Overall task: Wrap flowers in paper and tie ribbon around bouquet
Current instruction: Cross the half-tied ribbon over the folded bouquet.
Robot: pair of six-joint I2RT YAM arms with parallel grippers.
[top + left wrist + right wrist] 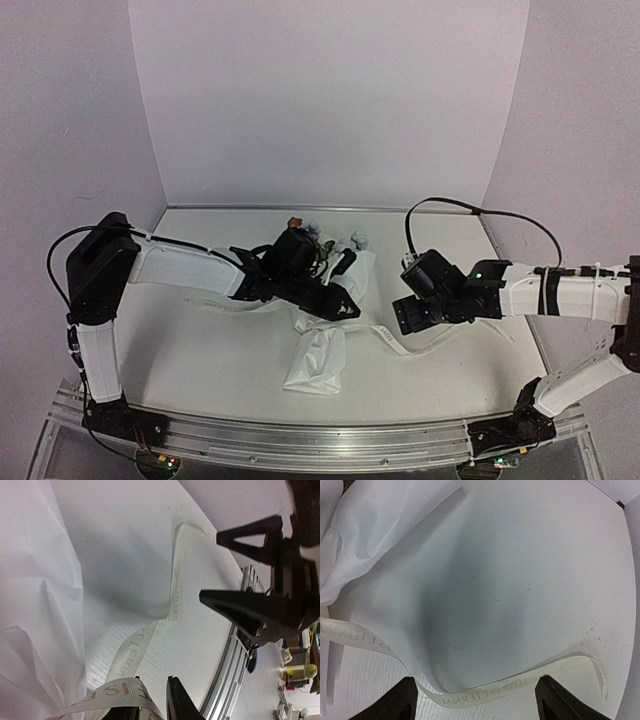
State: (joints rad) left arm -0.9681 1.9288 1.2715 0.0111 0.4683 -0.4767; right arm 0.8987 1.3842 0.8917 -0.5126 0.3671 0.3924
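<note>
White table (220, 350) with loose ribbon (485, 695), pale lilac walls (330, 100)

The black-and-white left arm (290, 258) hides most of the small orange and pale-blue flowers (357, 240); the narrow whitish ribbon (412, 348) perhaps runs under it.

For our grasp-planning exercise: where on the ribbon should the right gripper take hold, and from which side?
The lettered stretch of the ribbon lying between the open right gripper's fingers, where it seems to lift slightly off the table. Come straight down from above with a finger on each face; it is thin and limp, so flat-lying parts offer little to pinch.
</note>
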